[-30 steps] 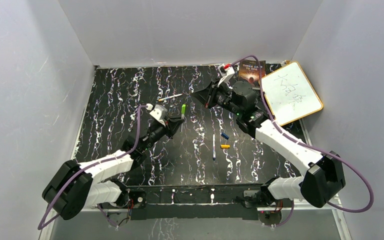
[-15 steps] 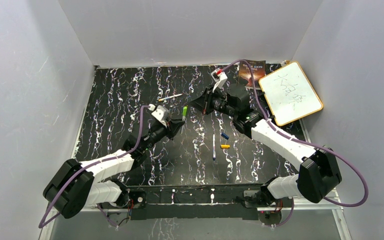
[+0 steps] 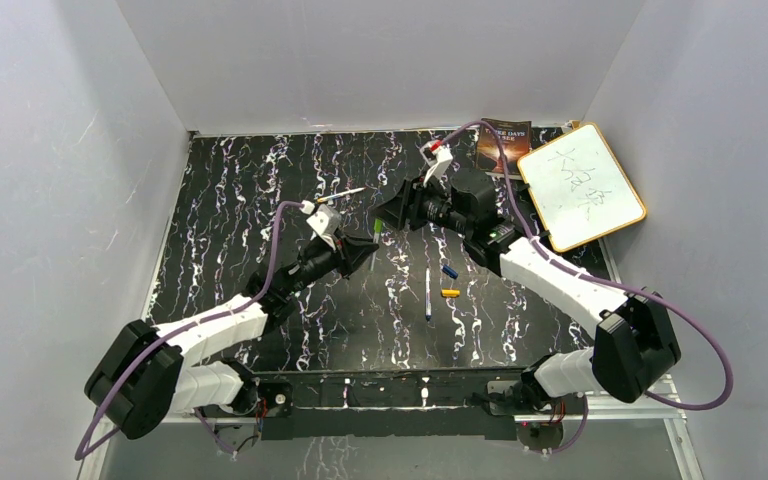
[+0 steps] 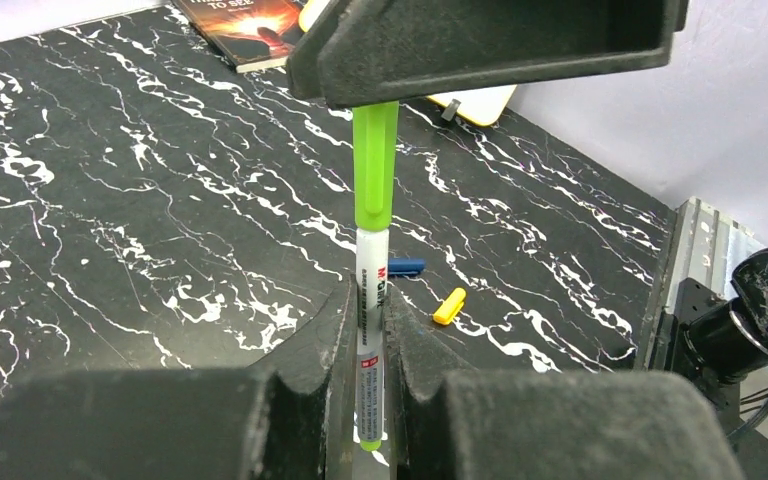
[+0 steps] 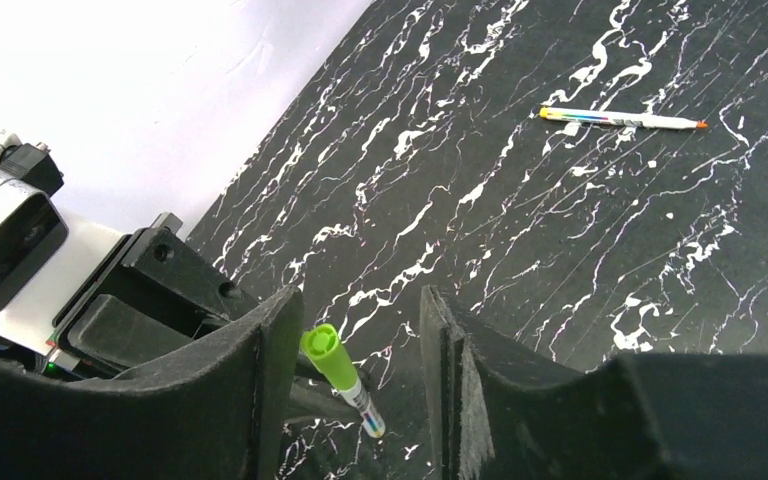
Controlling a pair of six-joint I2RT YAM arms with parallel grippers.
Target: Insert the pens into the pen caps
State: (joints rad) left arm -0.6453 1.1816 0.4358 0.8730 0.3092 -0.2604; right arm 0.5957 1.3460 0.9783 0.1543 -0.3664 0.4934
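My left gripper [image 4: 365, 300] is shut on the green-ended white pen [image 4: 370, 330], which stands upright between its fingers. The green cap [image 4: 374, 165] sits on the pen's top end. My right gripper [image 5: 360, 320] is open around that green cap [image 5: 332, 360], which lies close to one finger. In the top view the left gripper [image 3: 368, 248] and right gripper [image 3: 385, 212] meet near the table's middle. A blue-purple-ended pen [image 3: 427, 293], a blue cap [image 3: 449, 271] and an orange-yellow cap [image 3: 450, 293] lie to the right. A whitish pen [image 3: 340, 194] lies further back.
A book [image 3: 503, 143] lies at the back right of the black marbled table [image 3: 230, 200]. Beside it a whiteboard [image 3: 581, 186] leans over the table's right edge. Grey walls enclose the back and both sides.
The right gripper has come down over the green cap and opened around it. The left gripper has shifted slightly right, keeping hold of the pen.
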